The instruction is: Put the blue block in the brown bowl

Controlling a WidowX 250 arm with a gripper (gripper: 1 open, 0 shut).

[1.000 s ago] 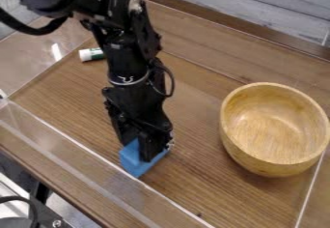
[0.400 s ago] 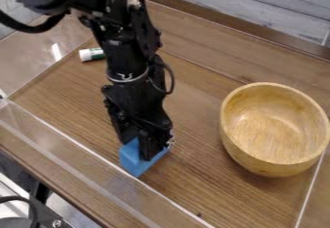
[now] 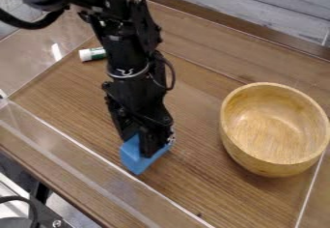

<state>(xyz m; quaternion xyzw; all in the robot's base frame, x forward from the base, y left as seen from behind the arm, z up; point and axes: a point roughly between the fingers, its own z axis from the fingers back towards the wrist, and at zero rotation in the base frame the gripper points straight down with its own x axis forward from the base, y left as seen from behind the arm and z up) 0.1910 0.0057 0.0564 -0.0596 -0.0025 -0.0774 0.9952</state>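
we had a brown wood table (image 3: 206,53) with lines running through it. a pale wall of boards (image 3: 245,2) stood at the top right of the frame. a clear strip (image 3: 96,164) ran down along the table's edge, from the left side to the bottom of the frame. our black gripper (image 3: 145,141) was closed on the blue block (image 3: 142,156), low and just left of the middle. the block was very near the clear strip. the big brown bowl (image 3: 273,130) sat at the right side, near the table's right edge, and well apart from the block. we had bare wood between the block and the bowl, and more above the bowl. a small white and green marker (image 3: 92,54) lay at the upper left, near the arm.
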